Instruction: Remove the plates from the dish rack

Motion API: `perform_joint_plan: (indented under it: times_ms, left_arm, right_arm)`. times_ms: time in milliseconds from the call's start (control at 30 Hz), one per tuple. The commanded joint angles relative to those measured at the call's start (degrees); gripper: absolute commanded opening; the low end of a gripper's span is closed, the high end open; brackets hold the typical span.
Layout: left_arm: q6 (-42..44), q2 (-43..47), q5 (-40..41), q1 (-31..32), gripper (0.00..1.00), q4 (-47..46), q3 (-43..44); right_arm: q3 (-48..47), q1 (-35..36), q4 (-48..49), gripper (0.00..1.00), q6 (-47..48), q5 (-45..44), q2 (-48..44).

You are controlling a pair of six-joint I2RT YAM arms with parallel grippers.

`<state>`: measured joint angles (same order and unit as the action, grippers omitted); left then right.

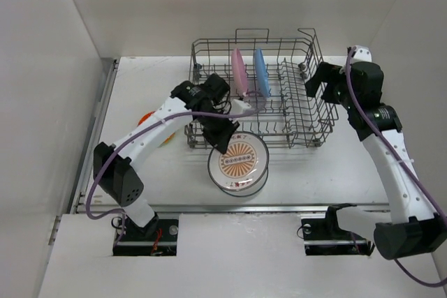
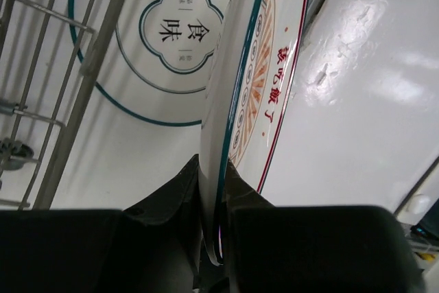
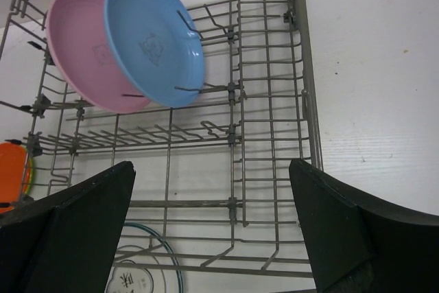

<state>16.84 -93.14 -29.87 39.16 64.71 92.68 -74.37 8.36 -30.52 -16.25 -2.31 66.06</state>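
Two grippers at the wire dish rack (image 1: 307, 113): left gripper (image 2: 214, 184) clamped on the rim of a glossy round sunburst plate (image 2: 255, 80) at the rack's left half; right gripper (image 3: 212, 200) spread wide, empty, at its right end

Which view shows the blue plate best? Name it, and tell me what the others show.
The right wrist view: the blue plate faces the camera, standing in the dish rack and overlapping the pink plate. In the top external view it is only a narrow edge-on sliver. The left wrist view does not show it.
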Motion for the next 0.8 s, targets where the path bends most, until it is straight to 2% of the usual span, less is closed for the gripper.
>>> perform_joint_plan:
  times_ms: [0, 200, 433, 467, 500, 533, 600, 633, 733, 767]
  left_arm:
    - [1.53, -0.01, 1.03, 2.15, 0.00, -6.08, -1.72]
    - [-0.14, -7.04, 2.18, 2.15, 0.00, -8.89, -0.05]
    - [2.93, -9.51, 4.99, 2.77, 0.01, -8.90, -0.14]
    - [2.93, -10.03, 5.52, 2.77, 0.06, -8.90, -0.14]
    - [3.46, -10.04, 6.04, 2.77, 0.16, -8.20, -0.14]
    - [3.46, -10.56, 6.05, 2.77, 0.22, -8.19, -0.14]
    - [4.17, -10.57, 7.45, 2.77, 0.30, -7.58, -0.14]
    - [4.17, -10.57, 8.24, 2.77, 0.40, -7.58, -0.74]
    - [4.17, -10.05, 10.27, 2.77, 0.51, -8.19, -1.28]
    - [3.56, -10.04, 11.14, 2.77, 0.59, -8.19, -1.28]
  right_arm:
    - [1.51, 0.60, 2.32, 1.00, 0.52, 2.92, -2.25]
    - [2.21, 1.22, -0.24, 1.00, 0.00, 4.15, -7.17]
    - [4.05, 1.22, -0.24, 1.00, -0.54, 3.62, -11.04]
    - [4.06, 1.22, -0.24, 1.00, -0.54, 3.62, -11.04]
    - [4.06, 1.22, -0.24, 1.00, -1.15, 3.62, -11.04]
    - [4.06, 1.22, -0.76, 1.00, -1.15, 3.62, -11.04]
    - [4.06, 1.22, -0.77, 1.00, -1.77, 4.24, -11.04]
    - [4.06, 1.22, -0.77, 1.00, -1.77, 4.24, -11.57]
    - [4.06, 1.75, -0.77, 1.00, -2.29, 4.24, -11.57]
    - [4.06, 1.75, -0.77, 1.00, -2.29, 4.24, -11.57]
